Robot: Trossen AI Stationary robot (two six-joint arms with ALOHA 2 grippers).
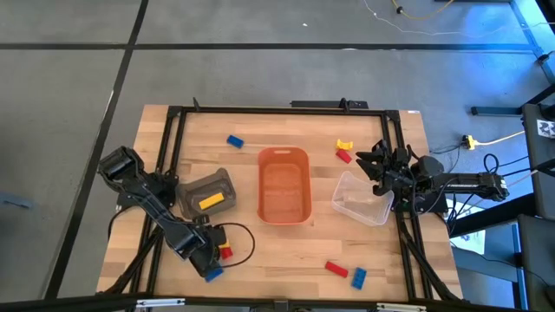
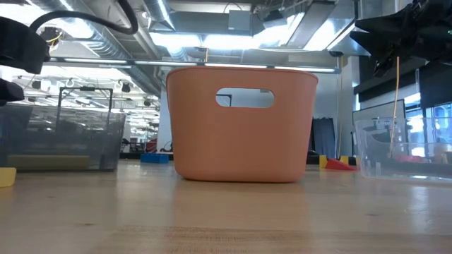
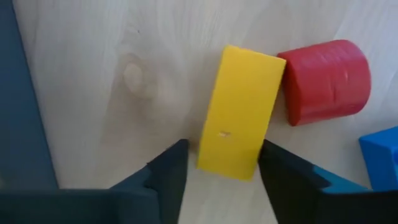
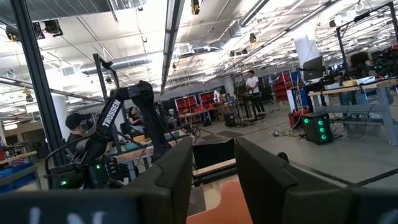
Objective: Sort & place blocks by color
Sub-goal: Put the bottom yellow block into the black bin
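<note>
At the near left corner of the worktop (image 1: 286, 260), the left gripper (image 3: 221, 167) is down over a yellow block (image 3: 239, 111), its two fingers (image 3: 166, 167) set one on each side of the block's near end with narrow gaps showing, so they are open around it and not clearly pressing on it. A red block (image 3: 324, 81) touches the yellow one's far corner, and a blue block (image 3: 380, 152) lies just beside the red one. In the high view another yellow block (image 1: 211, 201) lies inside the dark bin (image 1: 227, 183) near the left arm. The orange tub (image 1: 284, 185) stands in the middle of the worktop, with a clear bin (image 1: 362, 198) to its right. A lone blue block (image 1: 235, 140) lies toward the far edge, left of the tub; a yellow block (image 1: 345, 145) and a red block (image 1: 343, 156) lie close together beyond the clear bin; a red block (image 1: 336, 269) and a blue block (image 1: 359, 277) lie near the front edge. The right gripper (image 4: 211, 168) hangs raised beside the clear bin, pointing out across the room, its fingers (image 4: 177, 174) parted a little and holding nothing.
</note>
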